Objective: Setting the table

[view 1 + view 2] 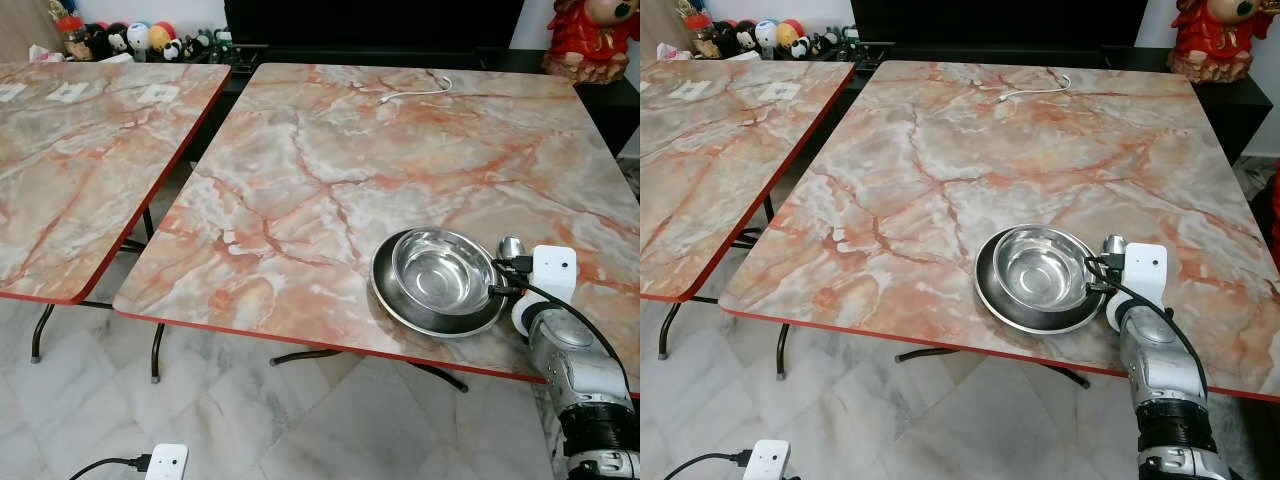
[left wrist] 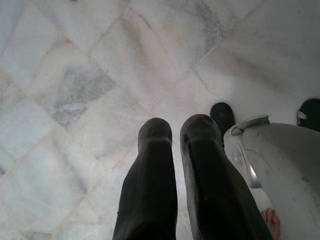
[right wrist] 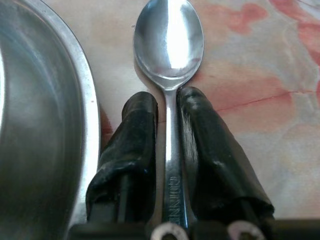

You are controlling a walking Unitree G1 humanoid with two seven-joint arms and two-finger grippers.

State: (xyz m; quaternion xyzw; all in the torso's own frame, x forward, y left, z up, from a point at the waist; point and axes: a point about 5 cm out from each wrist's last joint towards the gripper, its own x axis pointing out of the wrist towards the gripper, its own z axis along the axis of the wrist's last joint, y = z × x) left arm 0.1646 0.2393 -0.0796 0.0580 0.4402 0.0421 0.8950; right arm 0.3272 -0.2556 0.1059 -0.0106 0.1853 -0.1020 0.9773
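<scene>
A shiny steel spoon [image 3: 168, 45] lies lengthwise between the right gripper [image 3: 167, 107]'s slightly open black fingers, bowl pointing away, on the marble-patterned table [image 1: 330, 170] just beside the stacked steel dishes [image 1: 440, 280].

I see a pink-and-grey marbled table [image 1: 330, 150] with a red edge. The bowl [image 1: 443, 268], plate [image 1: 390, 295] and spoon [image 3: 168, 40] gleam silver; the fingers [image 3: 210, 145] are black.

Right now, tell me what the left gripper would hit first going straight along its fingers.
The left gripper hangs pointing down at the marble floor; the floor looks first, depth unclear.
</scene>
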